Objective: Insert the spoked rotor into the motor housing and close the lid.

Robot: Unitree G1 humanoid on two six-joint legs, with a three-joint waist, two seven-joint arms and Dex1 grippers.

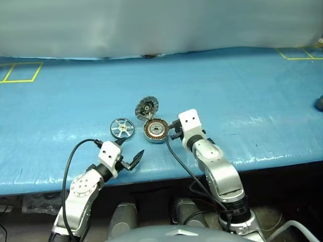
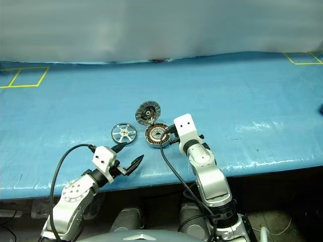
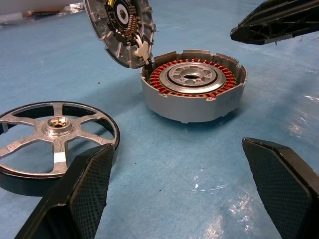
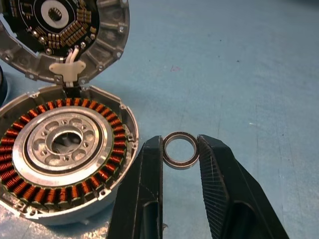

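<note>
The spoked rotor (image 1: 122, 128) lies flat on the blue sheet, left of the motor housing (image 1: 156, 130). The housing shows copper windings around a silver centre. Its lid (image 1: 147, 108) stands tilted up at the far edge, ribbed inner face and dark centre showing. My left gripper (image 1: 132, 147) is open near the table's front edge, just short of the rotor (image 3: 55, 134), with nothing between its fingers. My right gripper (image 4: 180, 143) hovers just right of the housing (image 4: 60, 154), shut on a small metal ring (image 4: 181, 165) held between its fingertips.
A blue sheet (image 1: 242, 101) covers the table. Yellow tape squares mark its far left (image 1: 20, 72) and far right (image 1: 300, 53) corners. The table's front edge (image 1: 166, 176) runs under both wrists. A dark object (image 1: 319, 103) sits at the right border.
</note>
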